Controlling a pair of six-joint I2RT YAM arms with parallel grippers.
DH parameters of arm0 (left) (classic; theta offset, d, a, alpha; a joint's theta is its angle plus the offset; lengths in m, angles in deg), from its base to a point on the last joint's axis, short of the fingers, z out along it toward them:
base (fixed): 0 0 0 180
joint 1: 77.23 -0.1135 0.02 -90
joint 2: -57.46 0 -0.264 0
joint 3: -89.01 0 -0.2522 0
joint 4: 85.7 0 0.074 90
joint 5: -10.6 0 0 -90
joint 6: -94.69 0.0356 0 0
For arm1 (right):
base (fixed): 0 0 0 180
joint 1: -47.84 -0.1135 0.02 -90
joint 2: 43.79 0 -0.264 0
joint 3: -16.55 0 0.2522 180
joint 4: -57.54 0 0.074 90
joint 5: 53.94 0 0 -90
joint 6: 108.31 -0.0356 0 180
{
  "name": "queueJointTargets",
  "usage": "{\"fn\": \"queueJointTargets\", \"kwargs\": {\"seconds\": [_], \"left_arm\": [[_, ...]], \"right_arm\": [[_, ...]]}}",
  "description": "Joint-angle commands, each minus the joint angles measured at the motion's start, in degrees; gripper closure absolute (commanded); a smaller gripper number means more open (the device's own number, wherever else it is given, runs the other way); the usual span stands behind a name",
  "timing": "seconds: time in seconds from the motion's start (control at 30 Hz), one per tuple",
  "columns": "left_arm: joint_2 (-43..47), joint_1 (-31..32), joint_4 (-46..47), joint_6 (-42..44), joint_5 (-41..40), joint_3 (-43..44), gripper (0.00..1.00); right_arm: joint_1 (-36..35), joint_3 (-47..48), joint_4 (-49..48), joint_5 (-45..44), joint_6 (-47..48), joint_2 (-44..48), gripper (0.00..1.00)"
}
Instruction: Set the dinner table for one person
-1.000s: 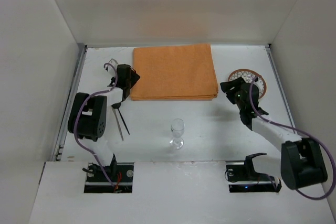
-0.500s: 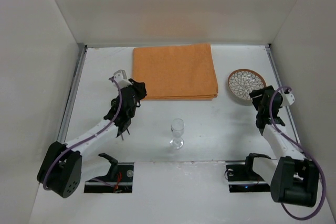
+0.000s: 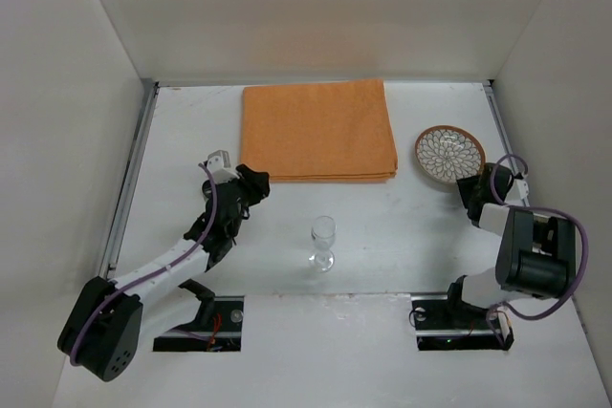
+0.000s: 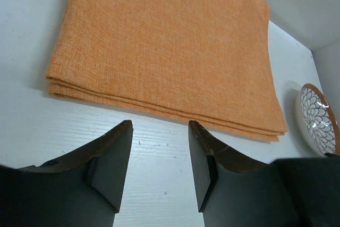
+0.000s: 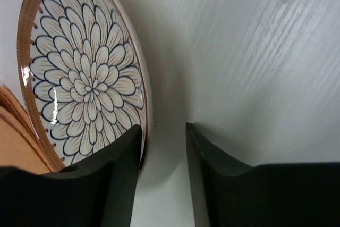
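We see the dinner table (image 3: 382, 226), a large matte white rectangular top with thin metal rails down its left and right sides. It fills the floor of a white-walled enclosure and carries everything else. At its far middle lies a folded orange woven cloth mat (image 3: 318, 131), flat, its layered edges facing the arms. To the right of the mat, apart from it, sits a round ceramic plate with a blue-and-white petal pattern and a brown rim (image 3: 448, 153). A small clear stemmed glass (image 3: 324, 242) stands upright toward the near middle, well apart from mat and plate. Our left gripper (image 4: 159, 127) hangs raised just before the mat's near left corner, fingers spread with only bare table between them. Our right gripper (image 5: 163, 128) is low at the plate's near edge, fingers parted and empty. One finger (image 5: 125, 174) lies right beside the rim, and we cannot tell whether they touch.
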Motion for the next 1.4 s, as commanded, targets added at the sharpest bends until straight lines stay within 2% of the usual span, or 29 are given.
{"fn": "queueJointTargets", "kwargs": {"seconds": [0.0, 0.1, 0.17, 0.27, 0.43, 0.53, 0.6, 0.7, 0.83, 1.0, 1.2, 1.37], "left_arm": [[0.0, -0.1, 5.1, -0.2, 0.8, -0.5, 0.56], [-0.5, -0.2, 5.1, -0.5, 0.8, -0.6, 0.55], [-0.8, -0.6, 5.1, -0.5, 0.8, -0.6, 0.54], [-0.7, -1.3, 5.2, -0.8, 0.3, -0.9, 0.52], [-0.2, -2.7, 6.4, -2.5, 0.4, -1.9, 0.44], [-0.5, -3.5, 6.7, -3.3, 0.8, -2.3, 0.44], [-0.3, -3.7, 6.7, -3.4, 0.8, -2.4, 0.43], [-0.2, -4.2, 7.0, -3.6, 0.7, -2.8, 0.43], [0.0, -4.8, 7.3, -4.0, 0.4, -3.3, 0.42], [0.2, -5.4, 7.3, -4.1, 0.5, -3.6, 0.42], [-1.1, -5.1, 7.4, -4.0, 1.1, -3.0, 0.42], [-1.3, -5.2, 7.4, -4.0, 1.1, -3.0, 0.41]], "right_arm": [[1.5, 2.2, -8.2, 1.5, -3.6, -2.2, 0.58], [2.1, 3.5, -9.0, 1.5, -4.2, -5.4, 0.70], [2.8, 4.1, -9.3, 2.2, -4.9, -6.3, 0.86], [3.3, 2.9, -10.0, 2.5, -6.7, -2.3, 0.98], [2.3, 1.9, -11.0, 1.1, -5.0, 12.8, 0.99], [-2.8, 5.0, -10.6, 2.8, -1.3, 17.8, 0.99], [-6.8, 7.5, -10.0, 3.5, -0.1, 18.0, 0.99], [-13.9, 12.3, -9.8, 5.8, -0.3, 13.0, 0.99], [-23.1, 20.5, -11.6, 8.9, -1.6, 2.2, 0.99], [-32.1, 34.9, -11.2, 14.2, -2.1, -12.2, 0.98], [-36.1, 48.0, -6.3, 13.3, -2.6, -24.7, 0.98], [-38.6, 54.1, -2.1, 11.1, -2.2, -30.6, 0.98]]}}
